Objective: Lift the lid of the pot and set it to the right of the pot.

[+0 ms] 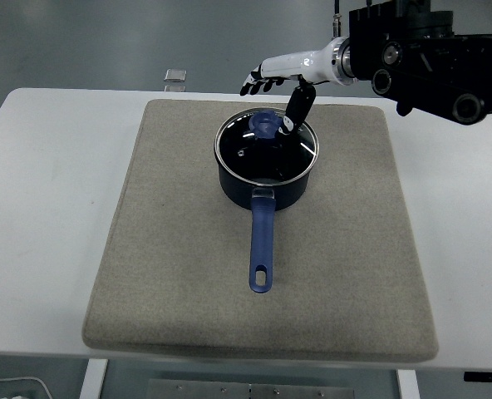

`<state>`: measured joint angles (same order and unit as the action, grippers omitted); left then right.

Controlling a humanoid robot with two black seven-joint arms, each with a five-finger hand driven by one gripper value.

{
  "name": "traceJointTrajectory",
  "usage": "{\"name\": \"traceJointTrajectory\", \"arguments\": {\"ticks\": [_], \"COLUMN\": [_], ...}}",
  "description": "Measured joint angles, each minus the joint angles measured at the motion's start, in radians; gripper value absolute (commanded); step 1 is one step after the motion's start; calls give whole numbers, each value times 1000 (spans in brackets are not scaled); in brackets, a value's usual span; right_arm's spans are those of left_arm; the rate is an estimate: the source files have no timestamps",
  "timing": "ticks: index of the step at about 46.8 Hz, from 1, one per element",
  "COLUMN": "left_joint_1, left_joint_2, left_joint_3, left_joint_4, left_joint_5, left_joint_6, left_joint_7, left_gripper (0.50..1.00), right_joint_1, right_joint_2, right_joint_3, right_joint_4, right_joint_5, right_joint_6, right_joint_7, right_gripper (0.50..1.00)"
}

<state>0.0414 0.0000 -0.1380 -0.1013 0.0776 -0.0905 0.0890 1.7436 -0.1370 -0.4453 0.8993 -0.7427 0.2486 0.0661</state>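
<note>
My right hand reaches in from the right, up above the far side of the pot; my fingers are spread out flat and hold nothing; my thumb points down, and its tip is right by the blue knob on the lid; I cannot tell if it touches the knob. The glass lid sits on the pot, with a shiny ring around its edge; the pot is dark blue, and its long blue handle points toward me; the pot stands on a grey mat, and the mat lies on the white table; a small clear thing lies at the far edge of the table.
</note>
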Motion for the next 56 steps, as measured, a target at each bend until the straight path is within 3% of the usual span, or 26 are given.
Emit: {"name": "traceJointTrajectory", "arguments": {"ticks": [22,35,45,56], "left_joint_1": [0,0,0,0], "left_joint_2": [0,0,0,0], "left_joint_3": [0,0,0,0], "left_joint_4": [0,0,0,0], "left_joint_5": [0,0,0,0], "left_joint_6": [0,0,0,0], "left_joint_7": [0,0,0,0], "left_gripper": [1000,1000,1000,1000], "right_joint_1": [-12,-13,-13,-13], "right_joint_2": [23,45,44,42], "right_joint_3": [-30,-30,-31,-32], "right_joint_4": [-10,-11,-11,-11], "right_joint_5": [-38,-38,-40,-40], "right_joint_6": [-21,-17,-12,-9], "right_joint_7": [12,12,12,11], "right_gripper": [893,797,764,764]}}
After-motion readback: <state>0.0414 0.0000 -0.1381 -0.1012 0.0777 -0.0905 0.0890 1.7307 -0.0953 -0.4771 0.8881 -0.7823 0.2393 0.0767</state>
